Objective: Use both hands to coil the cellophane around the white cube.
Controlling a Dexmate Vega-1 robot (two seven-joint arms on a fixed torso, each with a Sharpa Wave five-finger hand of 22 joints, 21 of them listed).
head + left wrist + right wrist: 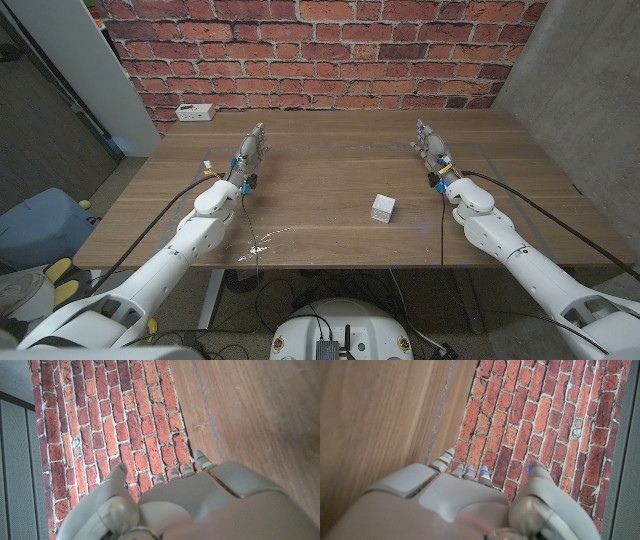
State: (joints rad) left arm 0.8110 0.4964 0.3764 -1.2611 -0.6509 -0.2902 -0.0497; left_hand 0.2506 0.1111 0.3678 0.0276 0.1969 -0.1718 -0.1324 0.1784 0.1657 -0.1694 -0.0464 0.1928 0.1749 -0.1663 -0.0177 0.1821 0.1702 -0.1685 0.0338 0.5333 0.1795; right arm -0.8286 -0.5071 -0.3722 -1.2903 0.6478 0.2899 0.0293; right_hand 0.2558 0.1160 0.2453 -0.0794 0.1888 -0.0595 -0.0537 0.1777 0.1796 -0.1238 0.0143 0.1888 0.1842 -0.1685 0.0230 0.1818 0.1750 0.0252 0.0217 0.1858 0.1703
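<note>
Currently both hands empty, fingers extended: left hand (251, 156) and right hand (432, 148) far apart above desk (330, 160); white cube (382, 209) between.

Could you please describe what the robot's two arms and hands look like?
Both arms are glossy white, rounded segments with black cables along them. The left hand and right hand are grey-beige with slim fingers, small blue marks near the wrists and blue-lit fingertips.

A white cube (382, 208) sits on a brown wood-grain table (330, 165) before a red brick wall (320, 50) with pale mortar; white-shelled arms end in grey hands.
</note>
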